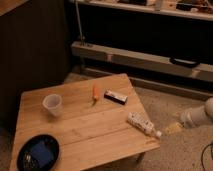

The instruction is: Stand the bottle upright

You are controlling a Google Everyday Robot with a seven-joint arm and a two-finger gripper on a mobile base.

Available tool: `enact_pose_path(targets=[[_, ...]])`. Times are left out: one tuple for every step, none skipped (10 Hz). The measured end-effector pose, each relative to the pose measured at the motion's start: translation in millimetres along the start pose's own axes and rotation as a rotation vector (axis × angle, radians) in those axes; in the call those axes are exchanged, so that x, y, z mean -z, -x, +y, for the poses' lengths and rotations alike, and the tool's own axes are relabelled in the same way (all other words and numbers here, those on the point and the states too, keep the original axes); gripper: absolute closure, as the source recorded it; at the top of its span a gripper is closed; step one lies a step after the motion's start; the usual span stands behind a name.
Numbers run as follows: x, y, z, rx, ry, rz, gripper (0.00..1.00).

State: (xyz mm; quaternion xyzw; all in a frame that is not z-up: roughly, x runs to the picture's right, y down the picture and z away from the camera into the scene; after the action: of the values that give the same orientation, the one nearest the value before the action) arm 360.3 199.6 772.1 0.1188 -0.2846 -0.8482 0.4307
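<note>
Wooden table (85,131), from the left: a black dish (21,152) with blue contents, a translucent cup (52,104), a small orange item (95,92) and a flat dark-and-white box (115,96). The bottle (141,123) lies on its side near the right edge, cap toward the corner. Judged light, stiff and smooth, liable to roll; best taken across the labelled body. The gripper (173,128) hangs off the table just right of the cap, pincer spread and holding nothing.
</note>
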Motion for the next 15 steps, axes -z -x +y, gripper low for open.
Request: enact_pose_path(targets=[[-2,23,-13,-0.029,-0.006,-0.029,0.20],[-6,26,-18,-0.035,-0.014,-0.033,0.20],[-8,28,-22,-0.039,-0.018,-0.030,0.20],[-10,30,-23,-0.045,-0.022,-0.026,0.20],[-16,24,-25,-0.039,-0.028,-0.015,0.20],[-23,17,-27,-0.030,-0.035,-0.008,0.20],[-27,14,-29,-0.023,-0.039,-0.006,0.20],[-33,10,-32,-0.014,-0.042,-0.006,0.20],[-37,8,-33,-0.010,-0.042,-0.007,0.20],[-43,3,-35,0.000,-0.042,-0.009,0.20],[-48,-2,-38,0.011,-0.042,-0.014,0.20],[-50,-2,-39,0.016,-0.039,-0.022,0.20],[-52,-1,-40,0.019,-0.037,-0.030,0.20],[-54,0,-40,0.021,-0.036,-0.037,0.20],[-59,-1,-41,0.026,-0.034,-0.046,0.20]])
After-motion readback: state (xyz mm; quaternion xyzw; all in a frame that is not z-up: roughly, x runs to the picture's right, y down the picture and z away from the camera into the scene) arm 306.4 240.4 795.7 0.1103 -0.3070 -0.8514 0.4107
